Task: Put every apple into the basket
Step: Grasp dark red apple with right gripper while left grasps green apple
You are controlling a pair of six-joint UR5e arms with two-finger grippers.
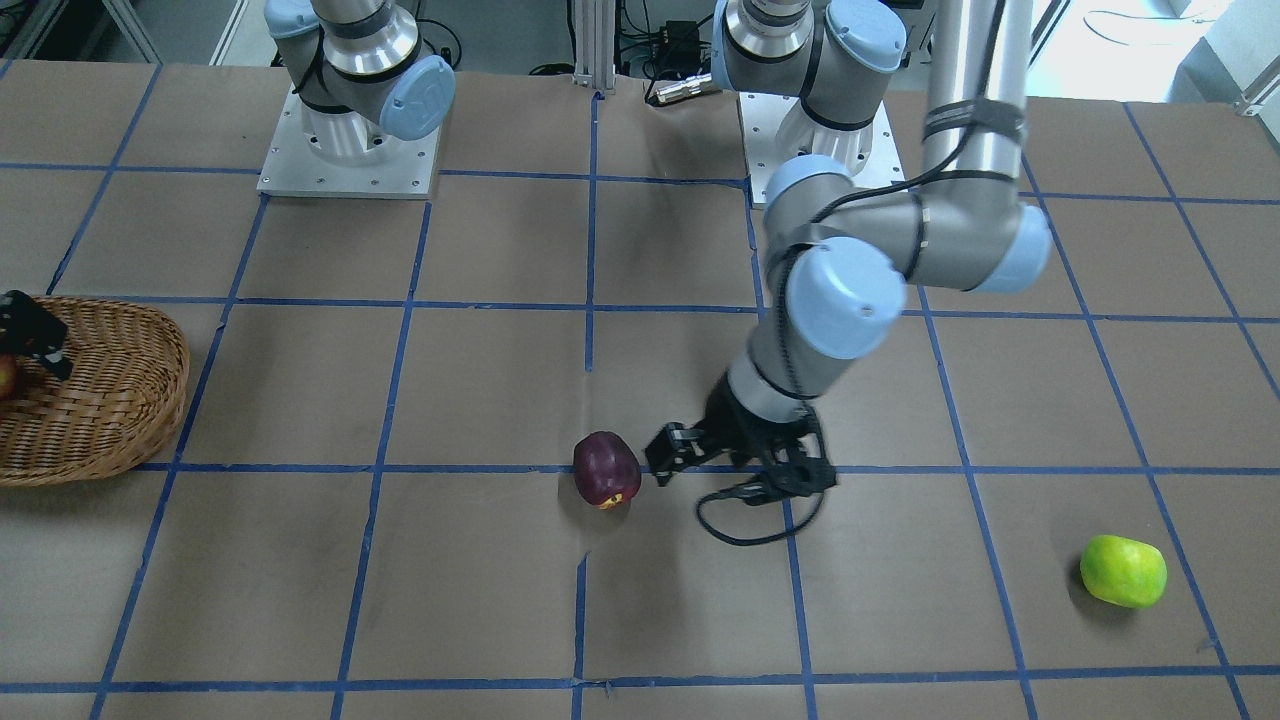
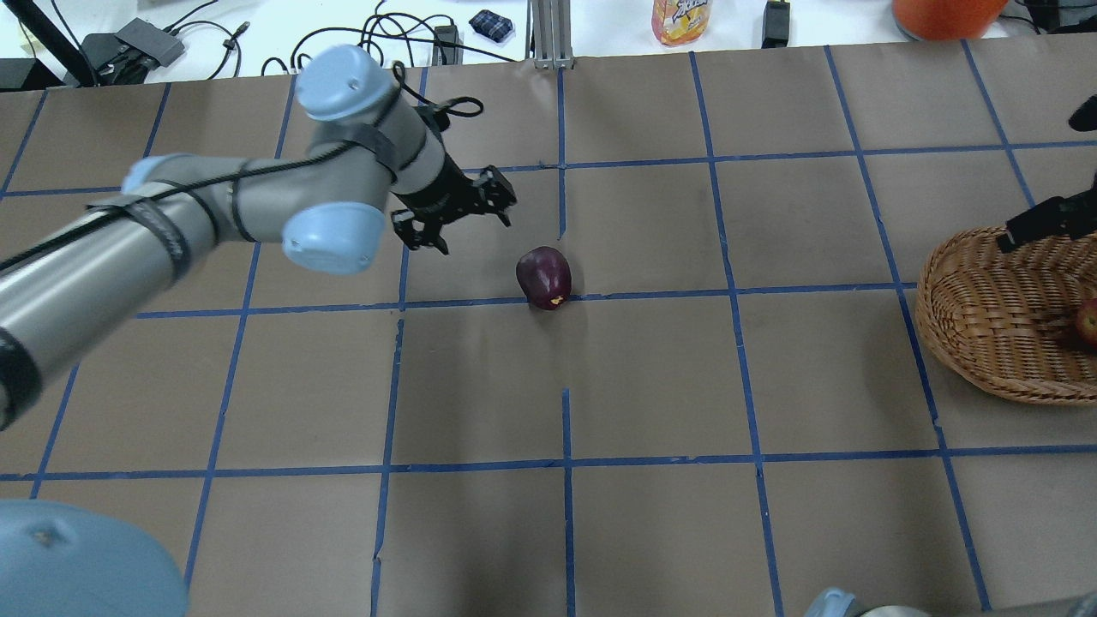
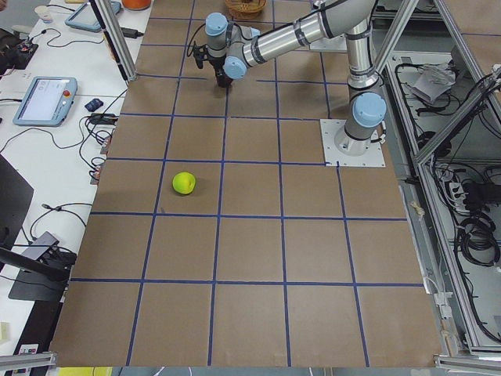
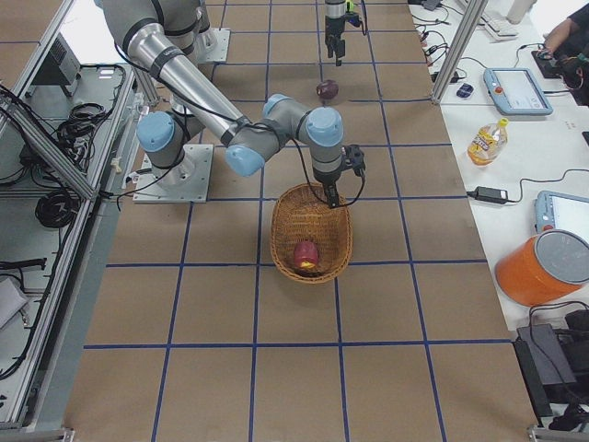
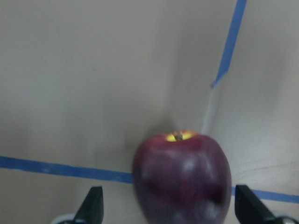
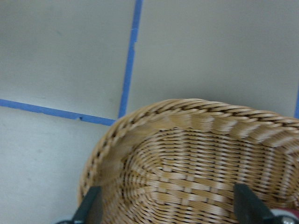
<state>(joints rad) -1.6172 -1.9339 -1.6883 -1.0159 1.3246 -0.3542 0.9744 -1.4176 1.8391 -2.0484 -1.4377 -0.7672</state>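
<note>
The dark maroon apple [image 1: 605, 470] lies on the brown table near its middle. My left gripper [image 1: 670, 453] is open, low and right beside it. In the left wrist view the apple [image 5: 182, 177] sits between the two spread fingertips [image 5: 93, 205], not touching either. The red apple [image 4: 306, 253] lies inside the wicker basket [image 1: 120, 400]. My right gripper [image 2: 1041, 224] hangs open and empty over the basket's rim [image 6: 140, 121]. The bright green apple [image 1: 1122, 570] lies alone on the table, far from both grippers.
Blue tape lines grid the table. Both arm bases [image 1: 345, 150] stand at the robot's edge. A bottle [image 2: 681, 19], cables and an orange container [image 2: 943, 10] sit beyond the far edge. Tablets and cables lie along that side [image 3: 43, 98].
</note>
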